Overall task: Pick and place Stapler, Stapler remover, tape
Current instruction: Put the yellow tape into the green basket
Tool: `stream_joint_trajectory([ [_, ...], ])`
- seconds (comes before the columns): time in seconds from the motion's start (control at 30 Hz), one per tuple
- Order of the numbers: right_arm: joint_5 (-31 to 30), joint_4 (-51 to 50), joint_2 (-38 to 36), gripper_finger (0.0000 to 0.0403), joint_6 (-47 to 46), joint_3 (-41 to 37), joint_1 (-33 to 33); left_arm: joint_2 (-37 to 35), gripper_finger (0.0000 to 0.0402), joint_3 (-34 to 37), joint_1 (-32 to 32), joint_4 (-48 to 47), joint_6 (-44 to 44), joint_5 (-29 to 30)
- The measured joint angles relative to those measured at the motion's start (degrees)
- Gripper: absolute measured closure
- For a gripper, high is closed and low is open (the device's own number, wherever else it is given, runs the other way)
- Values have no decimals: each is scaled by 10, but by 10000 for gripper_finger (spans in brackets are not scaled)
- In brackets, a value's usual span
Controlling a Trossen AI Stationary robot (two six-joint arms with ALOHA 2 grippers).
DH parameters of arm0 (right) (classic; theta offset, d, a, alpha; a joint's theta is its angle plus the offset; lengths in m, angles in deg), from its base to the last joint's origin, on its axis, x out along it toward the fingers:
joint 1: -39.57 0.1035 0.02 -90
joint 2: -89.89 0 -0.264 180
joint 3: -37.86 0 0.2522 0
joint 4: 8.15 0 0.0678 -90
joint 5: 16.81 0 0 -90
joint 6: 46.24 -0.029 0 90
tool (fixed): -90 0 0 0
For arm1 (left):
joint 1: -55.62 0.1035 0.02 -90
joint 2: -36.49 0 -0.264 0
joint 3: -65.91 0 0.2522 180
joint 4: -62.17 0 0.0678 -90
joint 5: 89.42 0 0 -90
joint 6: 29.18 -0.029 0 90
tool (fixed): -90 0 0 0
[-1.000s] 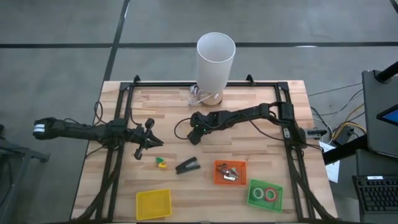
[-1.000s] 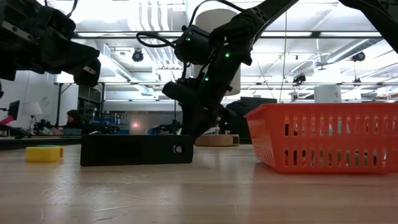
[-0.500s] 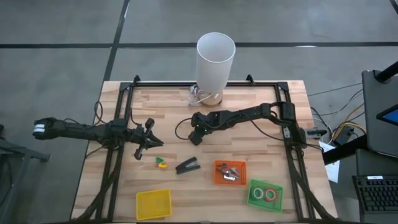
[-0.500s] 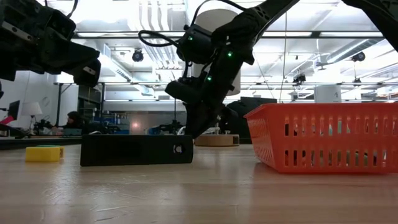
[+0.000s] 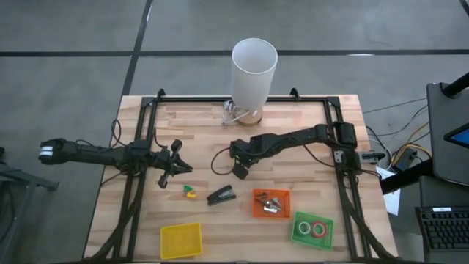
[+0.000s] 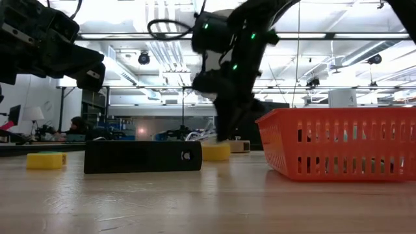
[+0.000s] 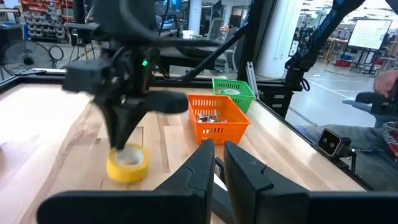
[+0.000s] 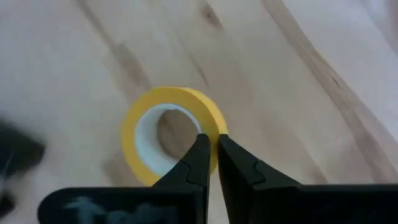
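A yellow tape roll (image 8: 171,134) is under my right gripper (image 8: 210,152), which is shut just above it near the table's middle (image 5: 240,170). The roll also shows in the left wrist view (image 7: 127,165) and the low view (image 6: 216,151). The black stapler (image 5: 220,196) lies flat on the table, nearer the front edge. My left gripper (image 5: 176,167) hovers level over the table's left part, its fingers (image 7: 199,168) almost together with nothing between them. A red and a whitish tape roll (image 5: 313,229) lie in a green basket. My right gripper's fingertips are together just over the roll's ring wall (image 8: 214,127). The fingers come steeply from above, pointing down. The roll is tilted below the fingers; whether its lower edge is clear of the table, I cannot tell.
An orange basket (image 5: 271,203) with small metal things stands right of the stapler, with the green basket (image 5: 300,236) beyond it. A yellow tray (image 5: 181,240) sits at the front left, a small yellow-and-green thing (image 5: 190,192) left of the stapler, and a tall white cylinder (image 5: 253,72) at the far edge.
My right gripper has shut further and moved toward the table's right and near edges and risen a little, tipping steeper. The roll has come along with it, out from behind the stapler in the low view.
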Motion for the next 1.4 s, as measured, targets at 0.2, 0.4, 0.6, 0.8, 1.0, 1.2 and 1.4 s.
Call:
stream_joint_trajectory([
  [0.2,-48,-74,-54,394,-26,0,38,0,362,0,0,0,0,0],
  [0.4,-85,-106,-109,396,-62,1,69,0,362,0,0,0,0,0],
  [0.6,-61,-30,-94,395,-34,1,59,0,362,0,0,0,0,0],
  [0.8,-33,-4,-40,368,-6,0,47,0,362,0,0,-4,0,0],
  [1.0,-49,-3,-11,291,4,0,18,0,362,0,0,-5,0,0],
  [1.2,-42,4,12,234,-5,0,1,0,362,0,0,-5,0,0],
  [1.4,-29,21,24,224,-9,1,3,0,362,0,0,-9,0,0],
])
